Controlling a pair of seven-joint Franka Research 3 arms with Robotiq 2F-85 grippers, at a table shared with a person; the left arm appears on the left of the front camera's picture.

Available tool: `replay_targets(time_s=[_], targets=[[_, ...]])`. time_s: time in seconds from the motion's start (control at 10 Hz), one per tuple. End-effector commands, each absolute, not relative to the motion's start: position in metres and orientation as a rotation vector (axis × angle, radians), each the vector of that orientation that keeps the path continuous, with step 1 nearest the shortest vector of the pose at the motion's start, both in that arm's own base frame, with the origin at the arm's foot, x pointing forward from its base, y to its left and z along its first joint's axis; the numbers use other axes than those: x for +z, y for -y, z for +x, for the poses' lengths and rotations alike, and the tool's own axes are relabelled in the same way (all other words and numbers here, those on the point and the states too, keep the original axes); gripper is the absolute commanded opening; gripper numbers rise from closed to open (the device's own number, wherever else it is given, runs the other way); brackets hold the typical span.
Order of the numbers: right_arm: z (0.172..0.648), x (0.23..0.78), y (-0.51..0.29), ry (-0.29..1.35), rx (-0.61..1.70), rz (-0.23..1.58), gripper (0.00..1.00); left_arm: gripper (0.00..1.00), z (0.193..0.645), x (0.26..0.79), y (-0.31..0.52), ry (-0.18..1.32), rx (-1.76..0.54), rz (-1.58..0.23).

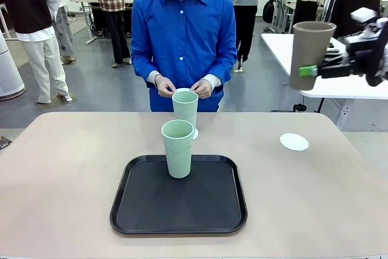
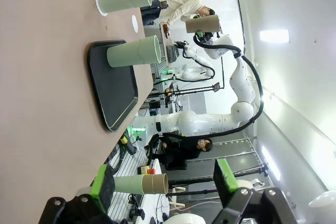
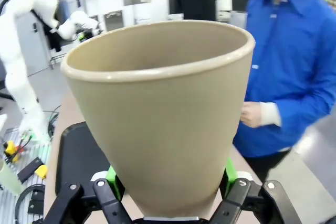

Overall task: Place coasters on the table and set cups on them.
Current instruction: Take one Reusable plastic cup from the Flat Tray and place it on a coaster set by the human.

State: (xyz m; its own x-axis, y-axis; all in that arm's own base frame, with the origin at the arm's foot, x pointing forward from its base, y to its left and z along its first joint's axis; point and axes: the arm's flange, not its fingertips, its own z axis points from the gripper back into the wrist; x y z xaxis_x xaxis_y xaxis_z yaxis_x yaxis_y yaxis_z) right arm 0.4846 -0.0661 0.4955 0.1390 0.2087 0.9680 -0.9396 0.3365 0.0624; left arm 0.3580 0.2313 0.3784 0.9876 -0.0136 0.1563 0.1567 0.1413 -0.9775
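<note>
My front cam faces the person (image 1: 183,34) across the table (image 1: 60,168). Left wrist cam is rolled sideways, set back; right wrist cam hugs the brown cup (image 3: 163,114). All share the tray (image 1: 179,210).

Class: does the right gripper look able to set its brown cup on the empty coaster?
Probably yes: the right gripper holds the brown cup aloft on that side, and nothing stands on or beside the coaster.
</note>
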Motion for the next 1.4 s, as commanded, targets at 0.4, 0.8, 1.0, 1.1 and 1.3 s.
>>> replay_targets(time_s=[0.4, 0.8, 1.0, 1.1, 1.3], targets=[[0.501, 0.503, 0.109, 1.060, 0.844, 0.931, 0.82, 1.00, 0.358, 0.380, -0.232, 0.125, -0.124, -1.423], [0.494, 0.504, 0.115, 1.102, 0.866, 0.864, 0.82, 1.00, 0.358, 0.380, -0.232, 0.125, -0.124, -1.423], [0.494, 0.504, 0.115, 1.102, 0.866, 0.864, 0.82, 1.00, 0.358, 0.380, -0.232, 0.125, -0.124, -1.423], [0.494, 0.502, 0.116, 1.094, 0.860, 0.880, 0.82, 1.00, 0.358, 0.380, -0.232, 0.125, -0.124, -1.423], [0.524, 0.466, 0.126, 1.124, 1.001, 0.966, 0.82, 1.00, 0.358, 0.380, -0.232, 0.125, -0.124, -1.423]])
